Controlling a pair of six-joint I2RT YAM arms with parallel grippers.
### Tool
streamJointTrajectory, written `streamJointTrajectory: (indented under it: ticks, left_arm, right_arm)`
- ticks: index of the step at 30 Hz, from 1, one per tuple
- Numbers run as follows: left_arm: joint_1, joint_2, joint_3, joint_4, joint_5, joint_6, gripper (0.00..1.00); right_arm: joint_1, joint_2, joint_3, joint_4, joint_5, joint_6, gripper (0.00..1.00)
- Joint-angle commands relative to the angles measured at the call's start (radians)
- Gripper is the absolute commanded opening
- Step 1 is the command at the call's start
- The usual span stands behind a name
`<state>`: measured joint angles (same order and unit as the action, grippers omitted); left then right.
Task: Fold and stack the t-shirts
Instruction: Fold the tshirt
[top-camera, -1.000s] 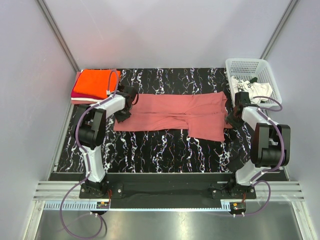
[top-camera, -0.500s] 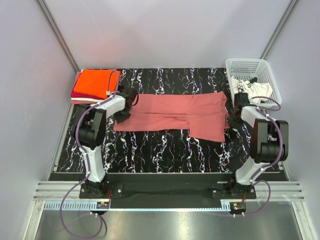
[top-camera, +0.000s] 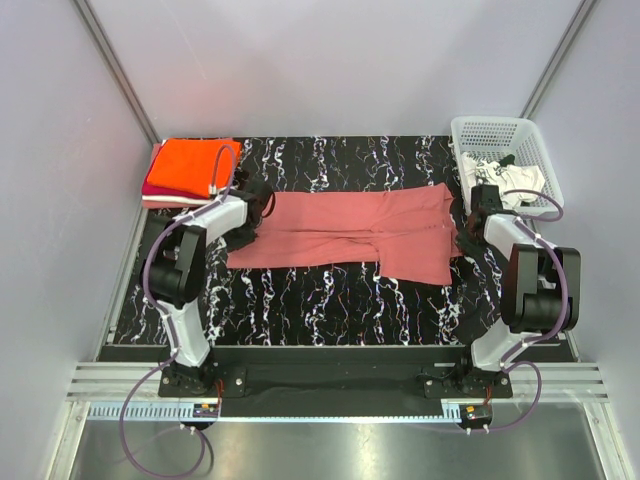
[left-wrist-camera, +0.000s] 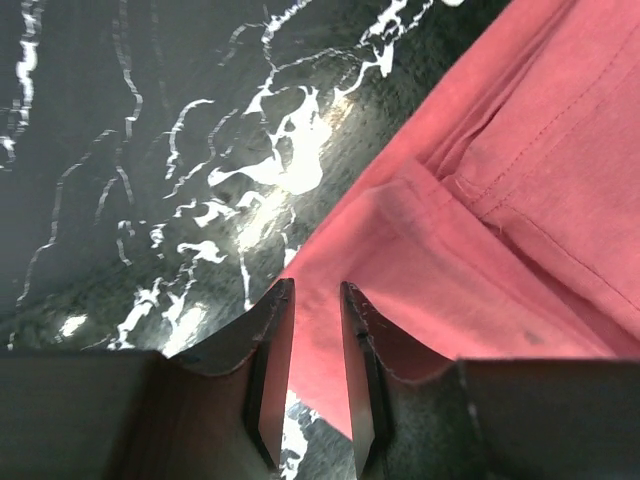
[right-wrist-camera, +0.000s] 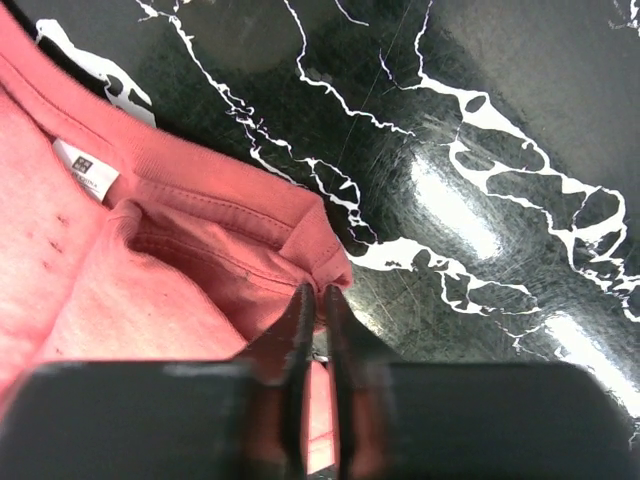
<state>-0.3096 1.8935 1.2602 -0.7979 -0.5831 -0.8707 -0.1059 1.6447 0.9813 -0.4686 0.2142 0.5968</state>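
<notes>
Rose-red t-shirt between two end effectors

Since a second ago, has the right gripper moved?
Yes. The right gripper shifted slightly toward the arm bases, away from the white basket, along the rose-red t-shirt's edge.

A matt, soft rose-red cloth tee with stitched hems lies on a glossy black marble-look table, a white plastic mesh basket far right.

A white plastic mesh basket stands just beyond the right end effector on the black white-veined marble tabletop.
</notes>
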Motion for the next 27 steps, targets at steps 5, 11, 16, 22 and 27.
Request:
streamJointTrajectory:
  ticks: [5,11,16,22,27]
  left_arm:
    - [-0.003,-0.155,0.097,-0.087,-0.061,0.012,0.3]
    - [-0.006,-0.237,0.233,-0.026,0.15,0.235,0.31]
    - [-0.011,-0.286,0.303,0.06,0.408,0.432,0.32]
    - [-0.023,-0.349,0.242,0.138,0.624,0.538,0.33]
    - [-0.023,-0.358,0.157,0.192,0.661,0.519,0.34]
  right_arm:
    - [-0.011,-0.075,0.091,-0.129,0.034,-0.008,0.39]
    - [-0.011,-0.17,0.053,-0.208,-0.051,0.131,0.56]
    - [-0.009,-0.227,-0.088,-0.197,-0.272,0.259,0.52]
    - [-0.009,-0.342,-0.214,-0.179,-0.22,0.342,0.52]
    - [-0.008,-0.385,-0.27,-0.13,-0.191,0.382,0.52]
